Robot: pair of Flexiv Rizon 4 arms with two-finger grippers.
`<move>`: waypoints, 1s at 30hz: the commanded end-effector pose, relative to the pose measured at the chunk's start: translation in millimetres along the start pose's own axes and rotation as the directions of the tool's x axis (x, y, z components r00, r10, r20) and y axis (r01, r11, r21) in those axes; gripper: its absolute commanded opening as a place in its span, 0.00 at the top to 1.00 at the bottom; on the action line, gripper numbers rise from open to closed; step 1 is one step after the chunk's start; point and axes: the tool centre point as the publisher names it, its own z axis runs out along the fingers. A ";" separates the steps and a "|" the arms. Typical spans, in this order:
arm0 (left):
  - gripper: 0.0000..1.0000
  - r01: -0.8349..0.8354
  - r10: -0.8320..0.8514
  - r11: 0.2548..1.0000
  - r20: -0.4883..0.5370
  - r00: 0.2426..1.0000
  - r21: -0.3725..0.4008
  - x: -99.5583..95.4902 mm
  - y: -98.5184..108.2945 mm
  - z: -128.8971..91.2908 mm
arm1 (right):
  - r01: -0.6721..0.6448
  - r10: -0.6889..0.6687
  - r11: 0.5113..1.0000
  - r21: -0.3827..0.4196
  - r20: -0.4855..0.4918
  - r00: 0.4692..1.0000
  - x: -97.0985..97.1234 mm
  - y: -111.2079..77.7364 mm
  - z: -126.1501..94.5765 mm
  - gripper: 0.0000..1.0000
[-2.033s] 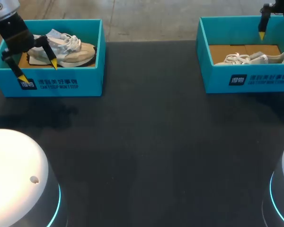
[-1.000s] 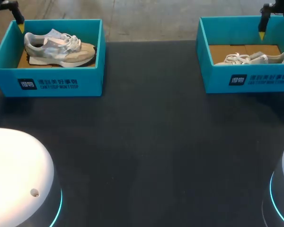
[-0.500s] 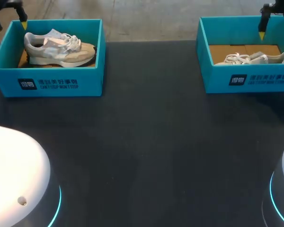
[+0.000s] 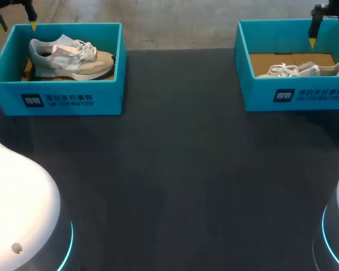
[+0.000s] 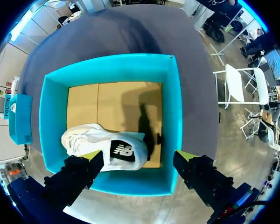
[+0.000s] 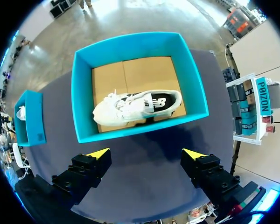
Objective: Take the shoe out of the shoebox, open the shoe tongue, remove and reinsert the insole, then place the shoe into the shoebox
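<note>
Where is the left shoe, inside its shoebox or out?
Inside: the shoe lies on the cardboard floor within the left shoebox walls; the left gripper hangs open above, holding nothing.

Left teal shoebox (image 4: 62, 103) holds beige shoe (image 4: 72, 56); right shoebox (image 4: 254, 95) holds white shoe (image 4: 299, 70).

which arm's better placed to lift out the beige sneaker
Left. The left claw, open, hovers above the shoebox holding the beige sneaker; the right claw hangs above the other shoebox, across the table.
</note>
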 end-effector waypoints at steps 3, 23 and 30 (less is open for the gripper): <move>0.00 -0.019 0.019 1.000 -0.017 1.000 -0.023 0.5 12.8 5.7 | 0.000 0.000 1.000 -0.003 -0.002 1.000 -0.7 -1.0 0.3 0.00; 0.00 -0.070 0.064 0.995 -0.088 0.994 -0.071 0.6 35.6 64.2 | 0.000 0.000 1.000 -0.003 -0.002 1.000 -0.7 -1.0 0.3 0.00; 0.00 -0.076 0.066 0.994 -0.121 0.990 -0.081 0.6 40.1 81.0 | 0.000 0.000 1.000 -0.003 -0.002 1.000 -0.7 -1.0 0.3 0.00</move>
